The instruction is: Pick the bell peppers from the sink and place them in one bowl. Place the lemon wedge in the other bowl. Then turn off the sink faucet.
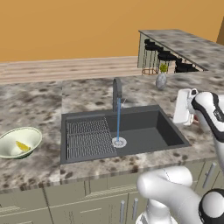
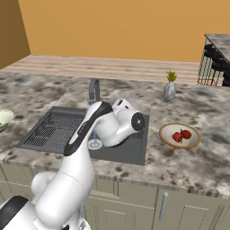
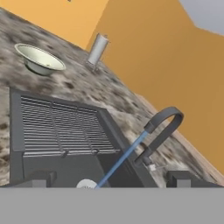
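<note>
The gripper stands wide open with nothing between its two dark fingertips, and it hangs above the right part of the sink. Straight ahead of it in the hand view, a thin blue stream of water runs from the arched faucet down to the round pale drain, which lies just past the fingertips. The wire rack covers the sink floor beyond the drain, away from the gripper.

Far beyond the rack, on the mottled stone bench, sits the deep cream bowl with the lemon wedge inside it, well apart from the gripper. On the other side of the arm, on the bench to the right of the sink, the shallow tan bowl holds both red bell peppers, touching each other near its middle. A small grey vase with a green sprig stands on the bench behind that bowl. The basin floor near the drain looks bare of food.
</note>
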